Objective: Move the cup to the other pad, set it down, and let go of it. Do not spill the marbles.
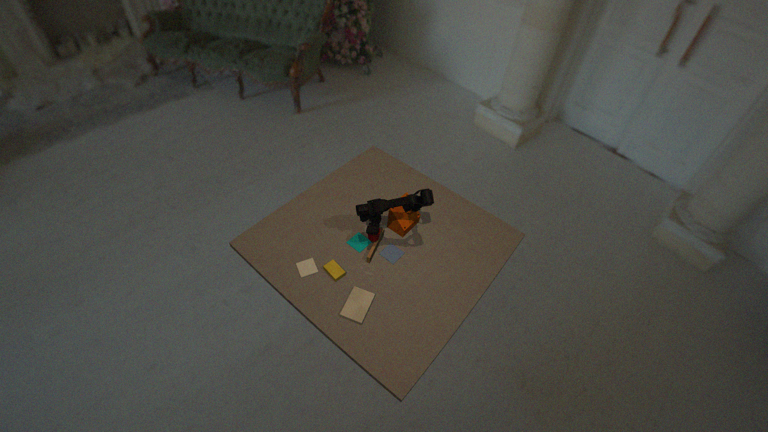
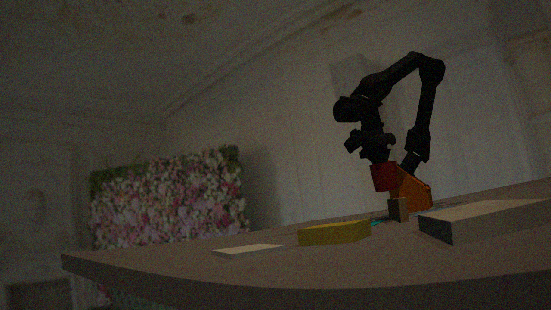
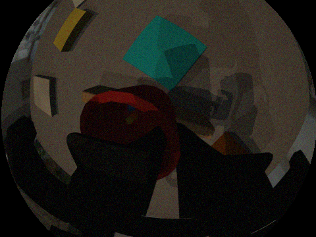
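Note:
The red cup is held in the air, tilted slightly in the exterior view. My gripper is shut on its wall. In the wrist view a blue marble and a yellowish marble show dimly inside. The teal pad lies just beyond the cup in the wrist view. The blue-grey pad lies on the other side of the wooden bar. The cup hangs near the bar, on its teal side in the top view.
The low wooden bar stands between the pads, partly hidden by the cup in the wrist view. A yellow block, a small pale tile and a larger pale block lie farther off.

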Motion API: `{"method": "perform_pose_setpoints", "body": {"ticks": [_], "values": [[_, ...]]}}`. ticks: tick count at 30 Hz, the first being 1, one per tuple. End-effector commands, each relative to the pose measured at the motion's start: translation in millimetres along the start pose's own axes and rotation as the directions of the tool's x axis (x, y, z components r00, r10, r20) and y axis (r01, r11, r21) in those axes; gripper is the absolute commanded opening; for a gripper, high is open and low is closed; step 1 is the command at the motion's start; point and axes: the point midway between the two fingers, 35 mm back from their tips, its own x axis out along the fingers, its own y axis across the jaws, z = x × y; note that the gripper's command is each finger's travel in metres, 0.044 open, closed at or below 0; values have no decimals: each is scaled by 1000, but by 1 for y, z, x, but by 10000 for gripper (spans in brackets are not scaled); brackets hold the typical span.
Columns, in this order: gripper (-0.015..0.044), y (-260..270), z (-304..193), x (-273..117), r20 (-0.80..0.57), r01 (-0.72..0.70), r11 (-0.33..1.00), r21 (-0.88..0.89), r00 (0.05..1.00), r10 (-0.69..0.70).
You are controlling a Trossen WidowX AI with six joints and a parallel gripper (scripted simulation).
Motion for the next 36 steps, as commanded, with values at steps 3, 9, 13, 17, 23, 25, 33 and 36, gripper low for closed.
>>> {"method": "perform_pose_setpoints", "body": {"ticks": [3, 9, 13, 17, 23, 25, 33, 36], "values": [[0, -1, 13, -2, 10, -1, 1000, -9, 1000, 1], [0, -2, 25, -3, 10, -1, 1000, -10, 1000, 1], [0, -3, 33, -4, 11, -1, 1000, -10, 1000, 1], [0, -4, 40, -4, 11, -1, 1000, -10, 1000, 1], [0, -6, 52, -5, 12, -1, 1000, -10, 1000, 1], [0, -7, 56, -6, 12, -1, 1000, -10, 1000, 1], [0, -9, 72, -7, 13, -1, 1000, -11, 1000, 1], [0, -10, 78, -8, 14, -1, 1000, -11, 1000, 1]]}}
